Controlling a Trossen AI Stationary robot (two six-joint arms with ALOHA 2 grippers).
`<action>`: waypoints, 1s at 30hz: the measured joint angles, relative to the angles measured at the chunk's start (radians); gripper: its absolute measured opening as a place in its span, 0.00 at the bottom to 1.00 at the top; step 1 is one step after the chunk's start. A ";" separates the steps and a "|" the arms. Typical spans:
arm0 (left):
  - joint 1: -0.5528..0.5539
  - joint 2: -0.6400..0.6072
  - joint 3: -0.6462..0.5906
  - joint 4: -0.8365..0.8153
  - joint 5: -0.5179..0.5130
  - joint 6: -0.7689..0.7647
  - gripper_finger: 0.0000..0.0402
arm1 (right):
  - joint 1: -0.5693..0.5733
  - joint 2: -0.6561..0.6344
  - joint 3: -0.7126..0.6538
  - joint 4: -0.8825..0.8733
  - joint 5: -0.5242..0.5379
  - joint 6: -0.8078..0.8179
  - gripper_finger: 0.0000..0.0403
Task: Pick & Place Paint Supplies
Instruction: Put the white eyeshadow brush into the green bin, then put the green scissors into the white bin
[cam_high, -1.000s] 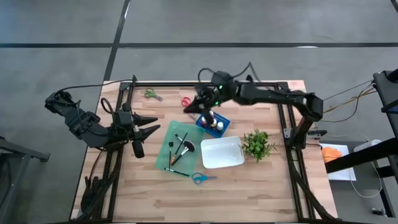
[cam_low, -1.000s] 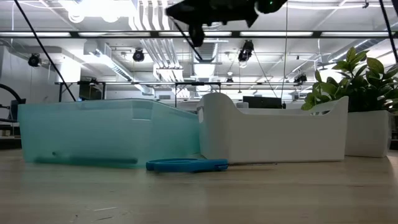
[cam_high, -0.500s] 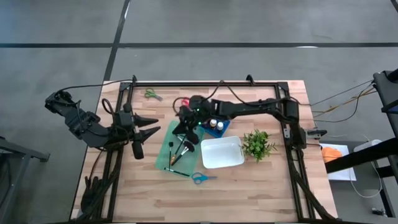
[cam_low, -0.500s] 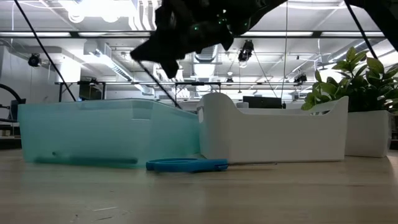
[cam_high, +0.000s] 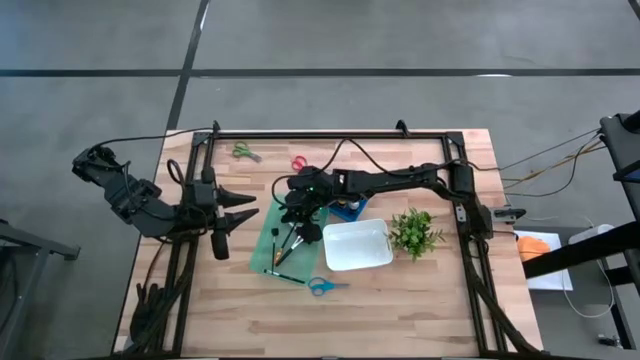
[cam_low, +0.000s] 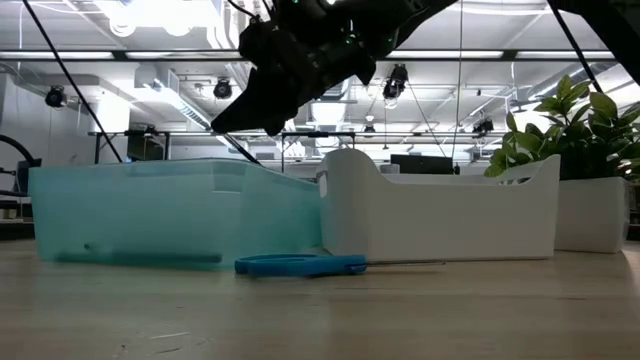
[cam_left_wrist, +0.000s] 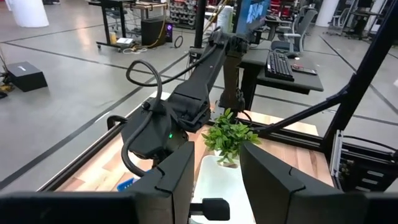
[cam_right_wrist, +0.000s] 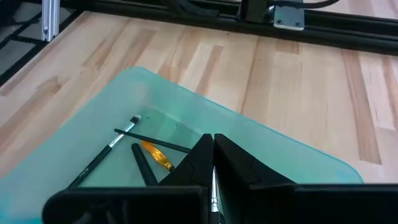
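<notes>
The right tool (cam_right_wrist: 213, 163) is clenched on a thin brush (cam_right_wrist: 214, 193) above the teal bin (cam_right_wrist: 280, 155); the brush is judged light, stiff and slippery, best pinched mid-handle; the left tool (cam_high: 232, 207) is parted, empty, high above the surface (cam_high: 400, 300).

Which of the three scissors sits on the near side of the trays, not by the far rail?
The blue-handled scissors: they lie on the wood in front of the translucent teal tray. The green-handled scissors and the red-handled scissors lie near the far rail.

No legible text, labels, numbers — none readable
</notes>
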 joint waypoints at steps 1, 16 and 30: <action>0.000 0.000 0.000 0.000 0.001 0.000 0.34 | 0.000 -0.001 0.000 -0.003 0.002 -0.001 0.02; 0.000 0.000 0.000 0.000 0.038 -0.001 0.34 | -0.007 -0.004 0.000 -0.007 0.003 0.140 0.03; 0.000 0.000 0.000 0.000 0.056 0.000 0.34 | -0.013 -0.015 0.000 -0.005 0.053 0.281 0.41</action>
